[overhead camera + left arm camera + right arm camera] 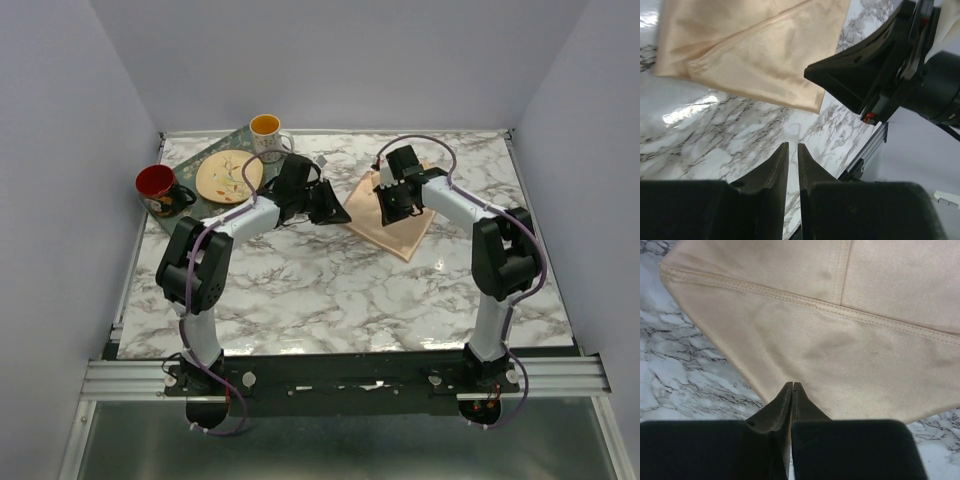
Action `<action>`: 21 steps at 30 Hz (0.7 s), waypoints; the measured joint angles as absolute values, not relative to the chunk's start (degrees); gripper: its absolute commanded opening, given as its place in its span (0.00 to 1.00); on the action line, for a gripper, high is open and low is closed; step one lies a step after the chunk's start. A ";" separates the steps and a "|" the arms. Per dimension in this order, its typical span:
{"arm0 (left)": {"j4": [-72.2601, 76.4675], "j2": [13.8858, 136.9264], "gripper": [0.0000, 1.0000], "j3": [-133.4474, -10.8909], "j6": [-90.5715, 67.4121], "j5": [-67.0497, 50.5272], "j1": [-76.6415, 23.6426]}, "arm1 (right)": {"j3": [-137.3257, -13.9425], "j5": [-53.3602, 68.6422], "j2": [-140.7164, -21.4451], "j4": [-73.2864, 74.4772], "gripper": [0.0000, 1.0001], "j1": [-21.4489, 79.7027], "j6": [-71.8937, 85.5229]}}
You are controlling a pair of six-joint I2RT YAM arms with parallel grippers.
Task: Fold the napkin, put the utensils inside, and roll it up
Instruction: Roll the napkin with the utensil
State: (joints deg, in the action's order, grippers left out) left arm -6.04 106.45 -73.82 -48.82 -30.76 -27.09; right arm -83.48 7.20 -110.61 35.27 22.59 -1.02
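Near edge of counter (pixel 330 290): both arm bases bolted side by side, arms reaching fwd and inward over the marbled top.

L pincer (pixel 791 147): all but clenched, only a thin slit btwn its fingers, nothing in it. It sits over bare counter just short of the napkin's left corner, not touching the cloth. Top view puts it centre-left, pointing toward the R arm.

R pincer (pixel 792 385): clenched, fingers pressed together to a hairline. Tips sit right at the napkin's near edge. Cannot tell whether any cloth is nipped btwn them. In the L wrist view its black body is close by, upper right, above the napkin's corner.

Napkin (pixel 405 232): peach-tan, lying flat on the counter centre-right, under and beside the R pincer. Folded, one layer over another, stitched hems showing across it in the R wrist view. One corner points toward the near side.

Far left of counter: cream floral plate (pixel 229 176) on a dark flat board (pixel 200 150), red mug (pixel 157 184) at its left, yellow mug (pixel 266 127) behind. All well apart from the napkin.
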 measured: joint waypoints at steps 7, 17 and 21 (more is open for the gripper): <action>-5.61 108.81 0.15 -73.89 -49.54 -30.68 -31.81 | -83.74 9.37 -113.93 35.22 0.01 21.28 0.01; -6.00 112.16 0.11 -73.60 -49.50 -30.17 -34.04 | -83.96 10.48 -115.39 35.22 0.01 21.19 0.05; -6.57 114.61 0.11 -74.32 -49.43 -29.95 -34.15 | -84.01 10.94 -115.15 35.24 0.01 20.99 0.05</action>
